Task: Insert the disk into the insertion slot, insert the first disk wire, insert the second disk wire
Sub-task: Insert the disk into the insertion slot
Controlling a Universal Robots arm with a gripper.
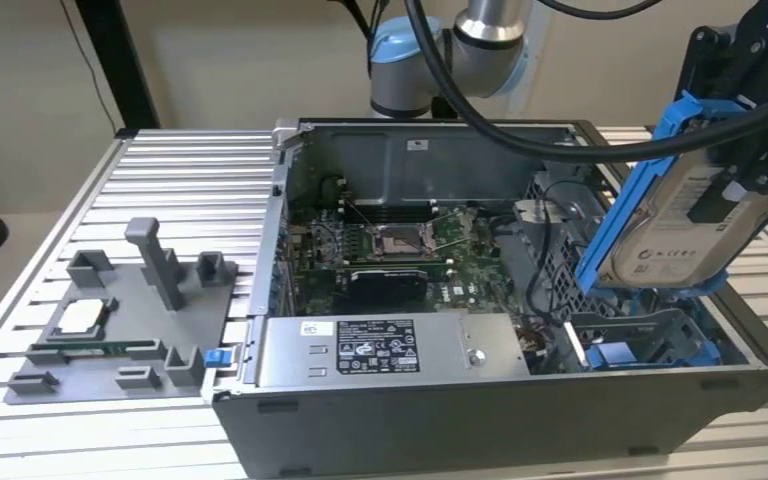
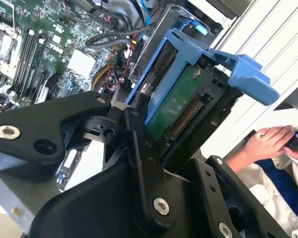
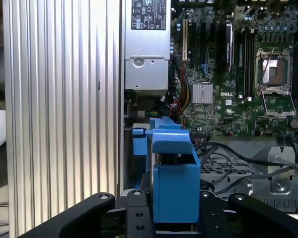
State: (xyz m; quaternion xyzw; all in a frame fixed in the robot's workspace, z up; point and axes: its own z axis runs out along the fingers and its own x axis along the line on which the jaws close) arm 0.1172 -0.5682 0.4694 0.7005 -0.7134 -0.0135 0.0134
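My gripper (image 1: 747,165) is shut on the disk (image 1: 671,235), a silver drive with a white label in a blue carrier. It hangs upright and a little tilted, above the insertion slot (image 1: 640,340) at the exterior view's right end of the open computer case (image 1: 491,405). The disk's lower edge is just over the slot's blue rails and apart from them. The second wrist view shows the disk's green board (image 2: 176,111) and the blue carrier handle (image 2: 246,72) between my black fingers (image 2: 139,144). In the first wrist view the blue carrier (image 3: 175,173) sticks out of my gripper (image 3: 175,220). Black cables (image 3: 238,153) lie beside the bay; which of them are disk wires I cannot tell.
A grey labelled power-supply box (image 1: 384,350) lies along the case's near wall, next to the slot. The motherboard (image 1: 398,250) covers the case floor. A grey fixture plate (image 1: 117,335) with small parts lies at the exterior view's left on the slatted table (image 1: 184,170). A person's hands (image 2: 268,141) are beside the table.
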